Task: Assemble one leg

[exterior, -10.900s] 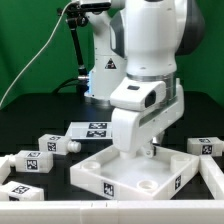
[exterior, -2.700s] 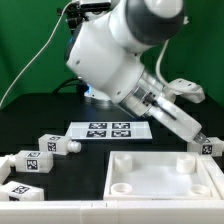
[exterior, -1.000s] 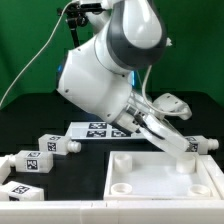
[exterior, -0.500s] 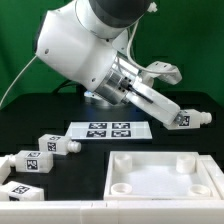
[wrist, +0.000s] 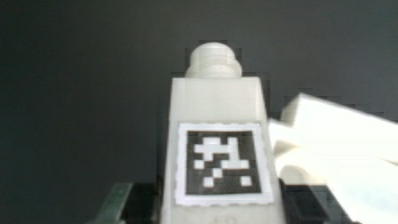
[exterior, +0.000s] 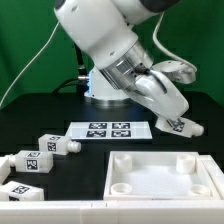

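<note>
Arm of white, rounded plastic casing (exterior: 105, 40) took up the upper middle of the exterior view, bending down from above toward the exterior view's right. Under it lay the flat black table (exterior: 40, 115). A large white square tray-like piece with round corner sockets (exterior: 165, 178) rested on the table at the near edge, and everything else is placed from it. Just beyond the tray's far rim lay the thin flat white marker board (exterior: 110, 130), carrying its printed tags. The two-finger gripper (exterior: 174, 118) hung above and beyond the tray's far corner on the exterior view's right, its jaws clamped on the leg (exterior: 184, 126). This was a small white square-sectioned plastic post with black-and-white marker tags on its faces. It was held tilted in the air, clear of the tray. In the wrist view the leg (wrist: 221, 130) filled the middle of the picture, one tag facing the camera. A rounded peg (wrist: 214, 55) stood out of its far end, and a pale blurred corner of the tray (wrist: 329, 125) lay behind it. Off the tray's side on the exterior view's left, three more white tagged posts lay on the table. One lay nearest the marker board (exterior: 58, 145), one a little nearer the camera (exterior: 30, 160), and one at the picture's edge (exterior: 14, 190).
</note>
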Motion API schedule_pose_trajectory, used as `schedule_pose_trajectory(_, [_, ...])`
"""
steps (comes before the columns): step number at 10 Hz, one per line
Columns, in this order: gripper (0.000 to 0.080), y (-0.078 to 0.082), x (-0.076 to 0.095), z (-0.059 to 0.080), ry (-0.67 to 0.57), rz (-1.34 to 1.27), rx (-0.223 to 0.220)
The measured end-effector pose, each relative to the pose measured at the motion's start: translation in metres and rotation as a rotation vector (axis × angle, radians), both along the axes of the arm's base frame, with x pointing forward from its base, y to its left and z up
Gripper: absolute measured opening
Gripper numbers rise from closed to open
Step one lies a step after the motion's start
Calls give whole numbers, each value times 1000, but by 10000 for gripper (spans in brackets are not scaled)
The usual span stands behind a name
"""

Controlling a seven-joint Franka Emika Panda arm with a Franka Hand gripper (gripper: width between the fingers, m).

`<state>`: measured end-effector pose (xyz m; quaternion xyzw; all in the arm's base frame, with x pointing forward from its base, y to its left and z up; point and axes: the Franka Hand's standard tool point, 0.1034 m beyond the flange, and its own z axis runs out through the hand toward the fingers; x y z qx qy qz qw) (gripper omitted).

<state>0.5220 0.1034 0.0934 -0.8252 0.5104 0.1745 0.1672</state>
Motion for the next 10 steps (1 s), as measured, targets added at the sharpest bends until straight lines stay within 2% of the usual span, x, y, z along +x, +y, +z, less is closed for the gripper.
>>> schedule_pose_trajectory(2, [284, 11, 16, 31, -89, 146, -125])
schedule_pose_trajectory(3, [284, 27, 20, 34, -115, 142, -169])
schedule_pose_trajectory(4, [284, 32, 20, 32, -142, 140, -184])
schedule_pose_trajectory(5, [284, 39, 21, 33, -182, 120, -223])
schedule_pose_trajectory(7, [284, 57, 17, 33, -225, 148, -256])
schedule_pose_trajectory(8, [284, 61, 14, 31, -262, 283, -341])
schedule_pose_trajectory(9, [284, 66, 14, 31, -298, 379, -398])
schedule_pose_trajectory(10, [284, 62, 18, 31, -324, 397, -406])
